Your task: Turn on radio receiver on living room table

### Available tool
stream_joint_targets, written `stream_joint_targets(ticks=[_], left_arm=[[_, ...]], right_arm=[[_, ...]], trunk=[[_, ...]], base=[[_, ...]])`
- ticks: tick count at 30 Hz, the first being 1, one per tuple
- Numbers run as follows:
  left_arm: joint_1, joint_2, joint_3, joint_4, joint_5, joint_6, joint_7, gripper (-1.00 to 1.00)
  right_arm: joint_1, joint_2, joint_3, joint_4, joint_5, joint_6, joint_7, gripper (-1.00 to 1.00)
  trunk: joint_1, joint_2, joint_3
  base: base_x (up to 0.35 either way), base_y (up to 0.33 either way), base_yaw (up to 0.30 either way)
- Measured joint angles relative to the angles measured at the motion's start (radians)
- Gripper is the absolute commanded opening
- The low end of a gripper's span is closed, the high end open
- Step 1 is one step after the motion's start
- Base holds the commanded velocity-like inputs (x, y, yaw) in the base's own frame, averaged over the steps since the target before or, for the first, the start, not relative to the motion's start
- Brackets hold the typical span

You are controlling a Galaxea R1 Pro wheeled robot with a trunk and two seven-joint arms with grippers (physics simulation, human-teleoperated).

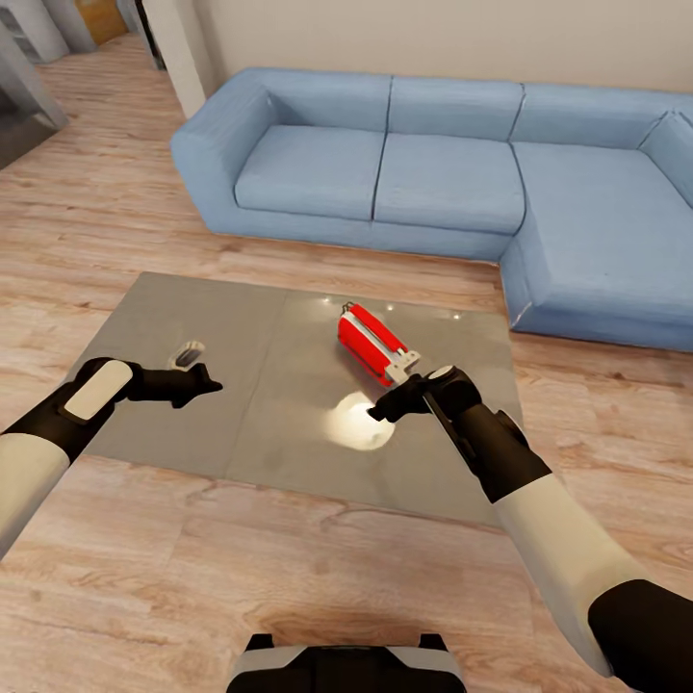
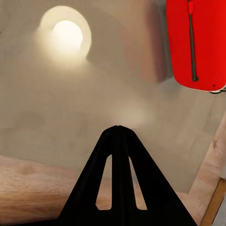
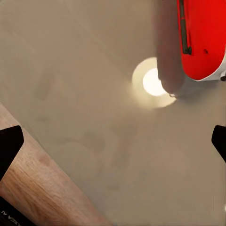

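The red radio receiver (image 1: pixel 369 339) lies on its side right of the middle of the grey table (image 1: pixel 212 327), its white end face (image 1: pixel 405 364) towards me. My right gripper (image 1: pixel 378 412) hovers just on the near side of that end, apart from it, open; in the right wrist view its fingertips (image 3: pixel 9 146) stand far apart, with the radio (image 3: pixel 202 37) ahead of them and off to one side. My left gripper (image 1: pixel 208 386) hangs over the table's left panel, well away from the radio, shut with nothing in it; its fingers (image 2: pixel 117 129) meet at the tip.
A blue L-shaped sofa (image 1: pixel 433 173) stands beyond the table and comes forward to about its far right corner. Wood plank floor (image 1: pixel 289 568) surrounds the table. A bright lamp reflection (image 1: pixel 358 425) lies on the tabletop near my right gripper. My base (image 1: pixel 346 669) shows at the bottom.
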Motion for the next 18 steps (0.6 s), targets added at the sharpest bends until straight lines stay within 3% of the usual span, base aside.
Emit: stream_joint_targets(ticks=[15,18], left_arm=[[0.0,-0.001,0.0,0.002,0.001,-0.001,0.001,-1.0],[0.0,0.0,-0.001,0.002,0.001,-0.001,0.001,-1.0]], right_arm=[[0.0,-0.002,-0.001,0.005,-0.003,-0.005,-0.002,1.0],[0.003,-0.019,-0.001,0.003,-0.003,-0.007,-0.003,1.0]], trunk=[[0.0,0.0,0.018],[0.0,0.0,0.023]], base=[[-0.001,0.0,0.009],[0.0,0.0,0.0]])
